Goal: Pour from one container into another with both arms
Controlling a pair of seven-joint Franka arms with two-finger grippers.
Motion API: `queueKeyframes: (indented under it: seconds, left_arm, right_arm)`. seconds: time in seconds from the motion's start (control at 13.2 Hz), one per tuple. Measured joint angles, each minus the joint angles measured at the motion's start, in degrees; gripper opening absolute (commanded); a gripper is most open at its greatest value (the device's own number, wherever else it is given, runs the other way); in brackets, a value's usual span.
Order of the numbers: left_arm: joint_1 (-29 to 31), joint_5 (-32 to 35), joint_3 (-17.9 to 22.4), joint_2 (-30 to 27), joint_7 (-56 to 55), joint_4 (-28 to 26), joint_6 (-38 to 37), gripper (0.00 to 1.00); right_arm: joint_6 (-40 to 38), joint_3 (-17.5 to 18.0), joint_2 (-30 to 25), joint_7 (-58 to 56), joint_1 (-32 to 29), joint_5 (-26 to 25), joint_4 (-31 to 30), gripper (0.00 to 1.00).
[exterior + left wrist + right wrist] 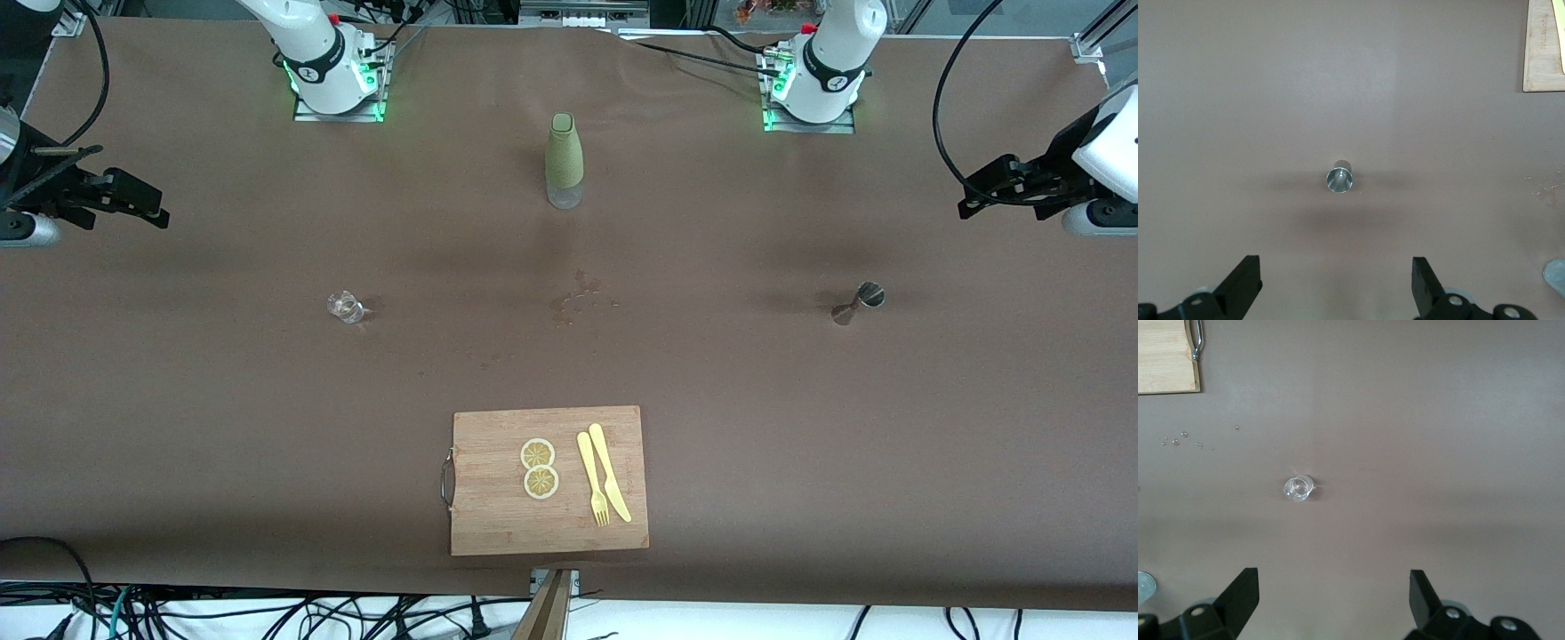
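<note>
A small clear glass [344, 307] [1299, 488] stands toward the right arm's end of the table. A metal jigger [858, 302] [1339, 179] stands toward the left arm's end. Between the two bases, a green sleeved bottle [564, 160] stands upright. My right gripper [151, 209] [1333, 603] hangs open and holds nothing, high over the table's edge at the right arm's end, looking down at the glass. At the left arm's end my left gripper [973, 200] [1336, 287] is also open, with nothing between its fingers, and the jigger lies below it.
A wooden cutting board [498, 516] [1543, 47] [1165, 357] lies near the front camera and carries two lemon slices [539, 468], a yellow fork [592, 480] and a yellow knife [609, 471]. Water drops [582, 298] [1178, 440] spot the middle of the brown cloth.
</note>
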Motion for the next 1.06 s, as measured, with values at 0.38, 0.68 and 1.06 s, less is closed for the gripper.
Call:
queueKeyframes:
  seconds: [0.38,0.68,1.06]
  left_arm:
    - [0.0,0.0,0.0,0.0,0.0,0.2,-0.1,1.00]
    - [0.0,0.0,0.0,0.0,0.0,0.3,-0.1,1.00]
    - [0.0,0.0,0.0,0.0,0.0,0.3,-0.1,1.00]
  right_arm:
    - [0.0,0.4,0.0,0.0,0.0,0.0,0.0,1.00]
    - [0.0,1.2,0.0,0.0,0.0,0.0,0.0,1.00]
    - [0.0,1.2,0.0,0.0,0.0,-0.1,0.0,1.00]
